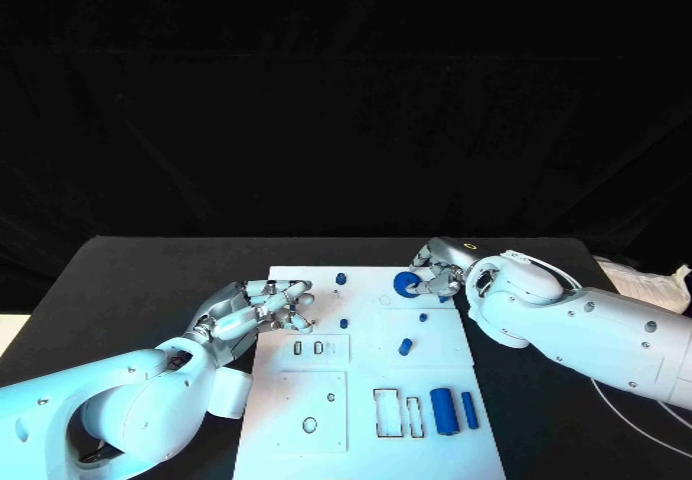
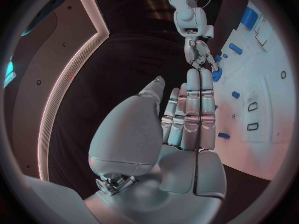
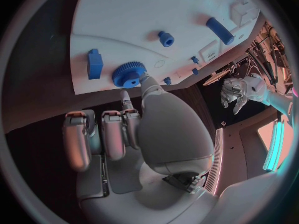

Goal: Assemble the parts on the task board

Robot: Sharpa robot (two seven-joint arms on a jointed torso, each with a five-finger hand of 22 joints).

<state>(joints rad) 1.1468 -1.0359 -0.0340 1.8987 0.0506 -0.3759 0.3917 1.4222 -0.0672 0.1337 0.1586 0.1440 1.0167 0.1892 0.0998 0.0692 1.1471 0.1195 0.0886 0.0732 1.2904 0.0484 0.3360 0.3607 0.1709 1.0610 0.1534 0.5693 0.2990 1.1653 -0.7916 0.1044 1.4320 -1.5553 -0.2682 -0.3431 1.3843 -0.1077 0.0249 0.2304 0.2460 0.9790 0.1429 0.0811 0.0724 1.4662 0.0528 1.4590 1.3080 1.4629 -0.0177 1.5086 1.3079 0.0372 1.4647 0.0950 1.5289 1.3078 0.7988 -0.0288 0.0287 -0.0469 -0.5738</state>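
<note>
The white task board point(image 1: 368, 440) lies in the middle of the black table. My right hand point(image 1: 440, 268) is at the board's far edge, and its thumb and a finger pinch a blue toothed gear point(image 1: 407, 284). In the right wrist view the thumb presses the gear point(image 3: 129, 74) at its rim, beside a blue block point(image 3: 94, 63). My left hand point(image 1: 260, 312) hovers over the board's left edge with its fingers point(image 2: 190, 109) stretched out side by side and nothing in them. Small blue pegs point(image 1: 343, 323) stand on the board.
Two blue cylinders point(image 1: 444, 411) lie side by side at the board's near right, next to rectangular slots point(image 1: 389, 412). A short blue piece point(image 1: 405, 346) lies mid-board. White cables point(image 1: 642, 280) sit off the table's right edge.
</note>
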